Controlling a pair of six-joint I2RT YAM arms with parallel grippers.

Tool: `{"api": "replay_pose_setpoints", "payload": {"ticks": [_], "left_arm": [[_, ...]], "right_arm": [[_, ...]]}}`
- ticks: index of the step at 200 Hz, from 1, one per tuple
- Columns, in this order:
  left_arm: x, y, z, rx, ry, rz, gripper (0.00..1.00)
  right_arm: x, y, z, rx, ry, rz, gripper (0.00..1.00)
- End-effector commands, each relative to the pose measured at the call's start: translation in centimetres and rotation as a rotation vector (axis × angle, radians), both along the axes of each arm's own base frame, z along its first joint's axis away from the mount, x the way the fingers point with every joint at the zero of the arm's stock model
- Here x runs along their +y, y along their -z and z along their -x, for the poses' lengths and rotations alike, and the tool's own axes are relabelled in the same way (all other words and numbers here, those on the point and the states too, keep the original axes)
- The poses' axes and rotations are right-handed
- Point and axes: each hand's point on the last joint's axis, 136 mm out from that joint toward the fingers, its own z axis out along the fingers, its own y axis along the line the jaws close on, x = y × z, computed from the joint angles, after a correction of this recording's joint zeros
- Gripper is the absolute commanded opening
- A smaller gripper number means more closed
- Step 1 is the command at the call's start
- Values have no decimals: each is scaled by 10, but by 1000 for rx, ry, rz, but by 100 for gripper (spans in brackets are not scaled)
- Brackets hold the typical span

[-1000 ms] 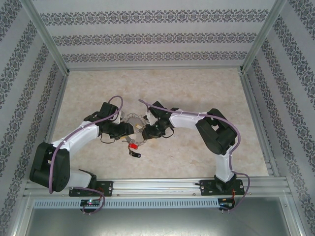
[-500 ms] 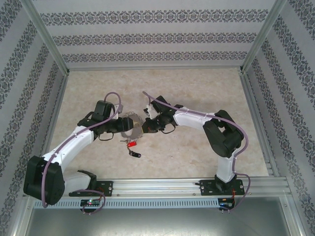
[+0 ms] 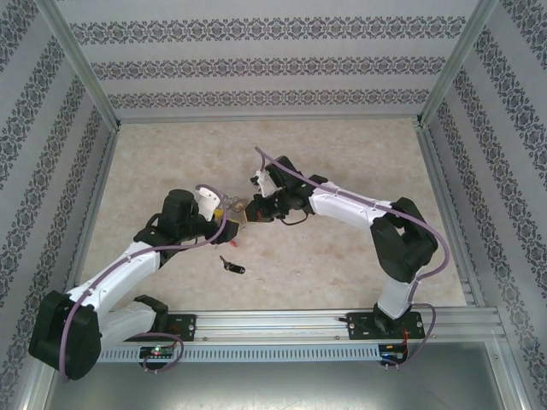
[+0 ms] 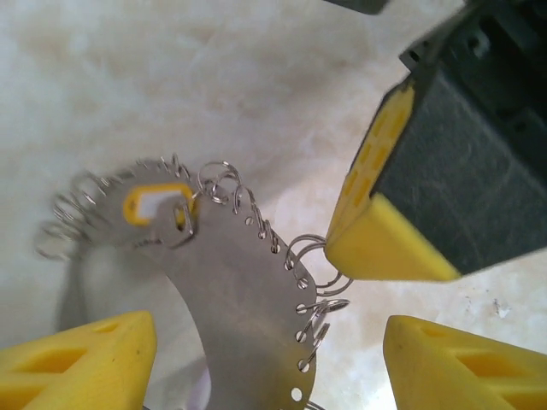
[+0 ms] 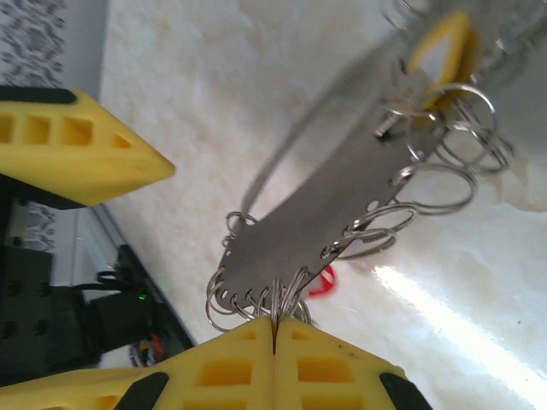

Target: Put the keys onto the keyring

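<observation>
Beige marbled tabletop [image 3: 359, 273] bears the key [image 3: 232, 266], flat, its long axis diagonal, lying apart from both grippers on their base side. From the right gripper [image 5: 273, 329], fingers pinched on its end, the keyring [image 5: 342, 196] stretches away; the left gripper [image 4: 273, 367] straddles it, spread

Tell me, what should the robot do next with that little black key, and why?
Probably the left gripper should move back and reach down for the key. The right gripper is shut on the keyring at its edge, so the ring is already held. The left gripper's jaws are open and grip nothing, and the key lies by itself on the table.
</observation>
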Motion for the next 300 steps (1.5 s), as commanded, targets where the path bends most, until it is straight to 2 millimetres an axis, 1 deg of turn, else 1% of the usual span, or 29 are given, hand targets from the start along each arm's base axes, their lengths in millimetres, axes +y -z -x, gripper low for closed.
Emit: {"api": "replay_pose_setpoints", "payload": {"ticks": [1,21,48,70,88,102,112,124,134,141,165,202,216,237,247,280,300], "left_arm": [[-8,-18,-5,-211,108,-48,71],[-11,-17,-7,-231,103,-15,71],[-9,-27,-16,-282,29,63,70],[-15,-37,-15,-294,57,111,69],[-19,-47,-13,-309,78,157,66],[-23,-57,-11,-314,110,194,59],[-27,-61,-9,-309,140,204,57],[-33,-61,-6,-293,187,208,50],[-37,-62,-4,-279,218,221,48],[-42,-61,-3,-269,247,234,45],[-50,-63,-6,-262,285,273,44],[-68,-74,-9,-274,363,293,43],[-75,-77,-6,-277,406,298,40],[-89,-85,9,-284,531,313,24],[-95,-86,17,-275,587,308,21],[-108,-88,34,-271,670,292,20],[-111,-88,37,-274,684,269,20]], "right_arm": [[-1,-31,-6,-2,21,-60,0],[-3,-34,-6,4,26,-69,0],[-7,-42,-5,-36,-13,-87,0],[-17,-44,0,-172,-112,-66,0],[-28,-45,4,-310,-197,-51,0],[-37,-44,4,-396,-236,-50,0],[-44,-44,0,-437,-239,-49,0],[-48,-46,2,-480,-272,-78,0],[-50,-49,6,-535,-312,-101,0],[-50,-52,9,-581,-337,-112,0],[-55,-62,12,-705,-367,-123,0],[-61,-76,19,-851,-411,-144,0],[-64,-80,22,-898,-421,-146,0],[-68,-88,27,-964,-430,-155,0],[-69,-92,31,-999,-442,-165,0],[-72,-101,38,-1069,-446,-196,0],[-73,-103,40,-1094,-445,-198,0]]}}
